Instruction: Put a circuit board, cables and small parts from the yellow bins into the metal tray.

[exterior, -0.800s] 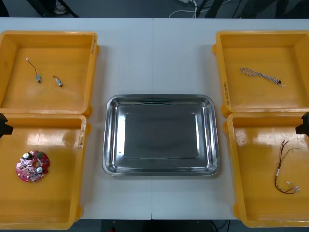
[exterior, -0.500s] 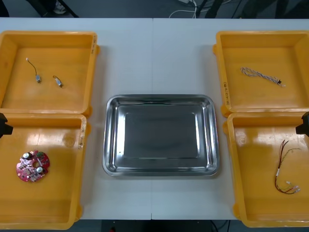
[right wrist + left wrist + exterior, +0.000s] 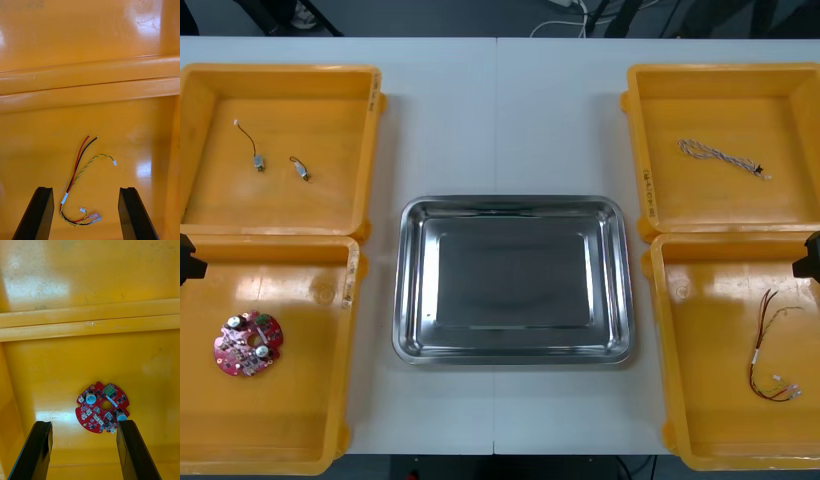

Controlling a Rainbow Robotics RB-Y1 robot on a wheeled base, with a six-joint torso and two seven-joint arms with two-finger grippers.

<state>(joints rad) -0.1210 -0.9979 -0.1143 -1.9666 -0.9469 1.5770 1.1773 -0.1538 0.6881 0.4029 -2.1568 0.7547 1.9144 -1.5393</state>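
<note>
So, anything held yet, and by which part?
Nothing: left gripper open, clear of the circuit board; right gripper open, clear of the red and yellow cable.

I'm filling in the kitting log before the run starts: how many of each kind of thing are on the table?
Yellow bins: 4
Metal tray: 1
Circuit board: 1
Cables: 2, a twisted blue and white cable and a red and yellow cable
Small metal parts: 2
Total: 10
</note>
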